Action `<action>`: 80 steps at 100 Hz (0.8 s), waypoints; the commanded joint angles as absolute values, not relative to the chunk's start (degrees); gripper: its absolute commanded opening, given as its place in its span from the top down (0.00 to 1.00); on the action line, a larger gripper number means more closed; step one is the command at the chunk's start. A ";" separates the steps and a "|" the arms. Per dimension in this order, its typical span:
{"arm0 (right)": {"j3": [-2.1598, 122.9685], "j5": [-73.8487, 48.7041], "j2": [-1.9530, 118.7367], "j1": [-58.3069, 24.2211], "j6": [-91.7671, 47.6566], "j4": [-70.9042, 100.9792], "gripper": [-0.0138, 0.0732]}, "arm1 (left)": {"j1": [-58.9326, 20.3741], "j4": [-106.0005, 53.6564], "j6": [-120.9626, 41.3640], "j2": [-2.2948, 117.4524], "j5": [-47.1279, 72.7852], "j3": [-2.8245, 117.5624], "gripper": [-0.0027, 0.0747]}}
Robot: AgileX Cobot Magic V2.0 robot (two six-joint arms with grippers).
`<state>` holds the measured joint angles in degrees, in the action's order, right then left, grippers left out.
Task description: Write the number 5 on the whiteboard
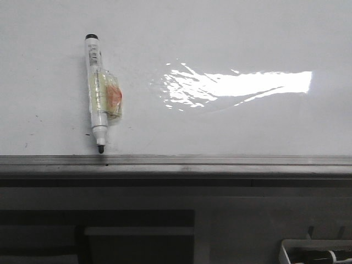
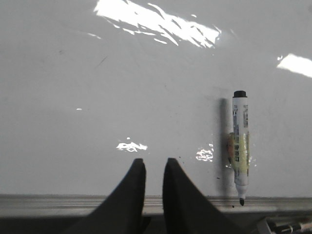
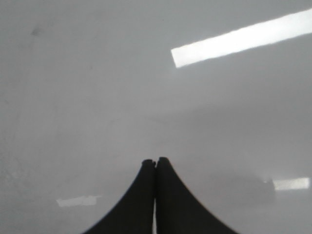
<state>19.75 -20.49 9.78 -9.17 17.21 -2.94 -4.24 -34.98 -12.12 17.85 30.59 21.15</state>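
The whiteboard (image 1: 231, 44) stands upright, glossy white with a glare patch and a grey edge rail along its lower side. No number 5 shows on it. A white marker (image 1: 98, 93) with a black tip and a yellow-orange wrap is stuck upright to the board near the rail, tip toward the rail; it also shows in the left wrist view (image 2: 240, 146). My left gripper (image 2: 153, 163) is slightly open and empty, above the rail, beside the marker and apart from it. My right gripper (image 3: 155, 162) is shut and empty in front of bare board (image 3: 97, 97). Neither gripper shows in the front view.
The grey metal rail (image 1: 176, 161) runs along the board's lower edge. Below it is a dark grey panel (image 1: 137, 220), and a white tray corner (image 1: 313, 250) at lower right. Small dark specks dot the board near the marker tip.
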 commanded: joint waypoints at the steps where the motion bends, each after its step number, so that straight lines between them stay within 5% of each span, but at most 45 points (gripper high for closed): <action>1: 25.56 -19.66 14.41 -8.81 13.92 -4.18 0.87 | -4.25 -36.13 -17.24 25.48 31.33 27.73 0.62; 12: 28.93 -21.21 18.27 -9.39 13.92 -2.07 0.65 | -5.53 -43.05 -23.15 32.94 34.12 30.37 0.42; 27: 30.65 -23.64 22.06 -12.63 13.92 3.12 0.36 | -11.78 -53.56 -29.63 41.33 33.37 30.37 0.50; 80: 30.65 -23.79 24.63 -15.70 13.92 1.40 0.36 | -47.95 -62.99 -29.63 62.37 -4.46 30.37 0.52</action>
